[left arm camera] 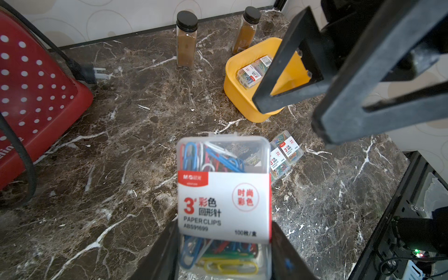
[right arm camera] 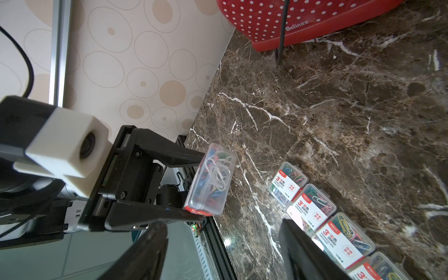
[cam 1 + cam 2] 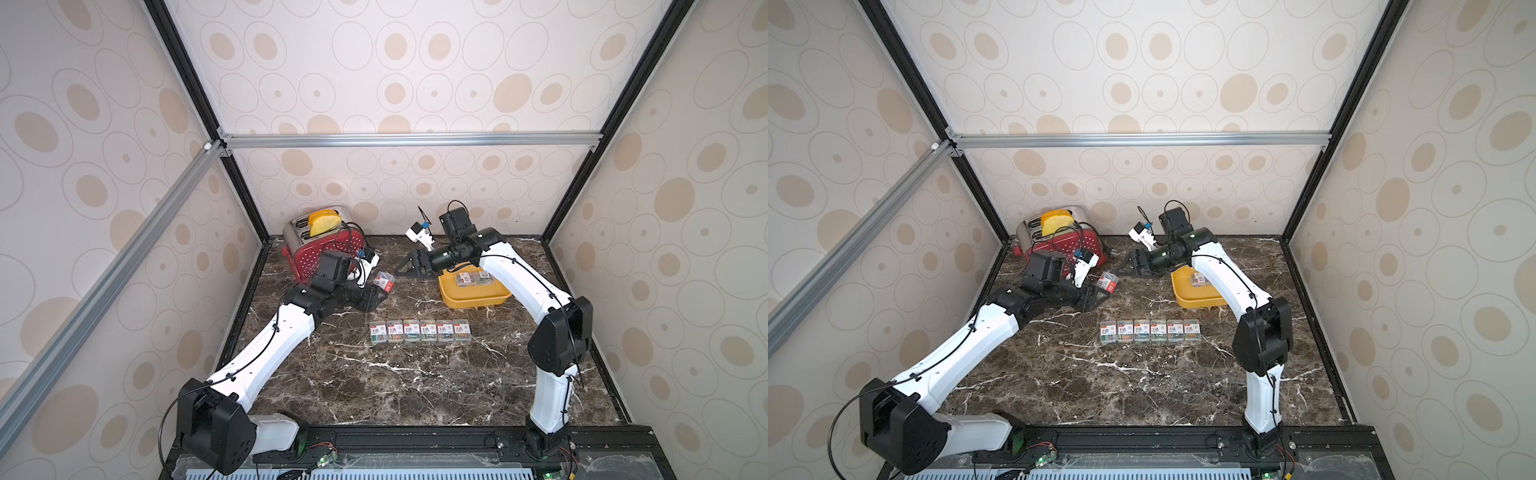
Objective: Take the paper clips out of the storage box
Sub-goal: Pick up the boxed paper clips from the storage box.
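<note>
My left gripper [image 3: 379,289] is shut on one clear case of paper clips [image 1: 224,206], gripped by its two long sides and lifted off the table left of centre. From the right wrist, the same case [image 2: 211,179] shows between the left fingers. My right gripper [image 3: 405,268] hangs open and empty just left of the yellow storage box [image 3: 478,301], facing the held case. Inside the box lie more cases [image 3: 473,277], partly hidden by the right arm. Several cases [image 3: 419,331] stand in a row on the marble in front of the box.
A red dotted toaster [image 3: 320,245] with yellow bread stands at the back left, its cord and plug [image 1: 89,72] lying on the table. Two brown black-capped bottles [image 1: 186,38] stand by the back wall behind the box. Enclosure walls surround the table.
</note>
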Action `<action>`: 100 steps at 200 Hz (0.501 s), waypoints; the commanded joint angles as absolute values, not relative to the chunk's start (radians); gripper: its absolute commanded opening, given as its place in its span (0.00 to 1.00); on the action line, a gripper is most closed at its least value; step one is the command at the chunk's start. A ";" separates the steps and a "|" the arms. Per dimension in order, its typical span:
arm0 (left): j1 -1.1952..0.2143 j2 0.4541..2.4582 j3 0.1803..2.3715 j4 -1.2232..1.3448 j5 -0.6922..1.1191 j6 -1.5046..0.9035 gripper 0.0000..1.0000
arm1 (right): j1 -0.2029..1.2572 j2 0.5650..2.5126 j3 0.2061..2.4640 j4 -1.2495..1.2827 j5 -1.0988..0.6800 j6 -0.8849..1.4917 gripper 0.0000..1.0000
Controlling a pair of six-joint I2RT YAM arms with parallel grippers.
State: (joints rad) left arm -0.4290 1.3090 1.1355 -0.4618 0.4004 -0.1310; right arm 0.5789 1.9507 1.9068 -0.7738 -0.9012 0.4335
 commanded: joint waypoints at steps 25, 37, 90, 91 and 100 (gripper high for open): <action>-0.440 1.281 1.129 -0.466 0.399 -0.092 0.13 | 0.607 2.000 1.951 -0.767 -0.941 0.460 0.78; -0.441 1.280 1.129 -0.468 0.399 -0.091 0.13 | 0.619 2.011 1.953 -0.768 -0.943 0.462 0.77; -0.447 1.277 1.124 -0.476 0.398 -0.078 0.13 | 0.653 2.050 1.969 -0.774 -0.957 0.473 0.58; -0.447 1.276 1.124 -0.475 0.398 -0.078 0.13 | 0.653 2.051 1.969 -0.774 -0.958 0.474 0.58; -0.448 1.275 1.123 -0.475 0.397 -0.077 0.14 | 0.656 2.054 1.969 -0.771 -0.964 0.478 0.56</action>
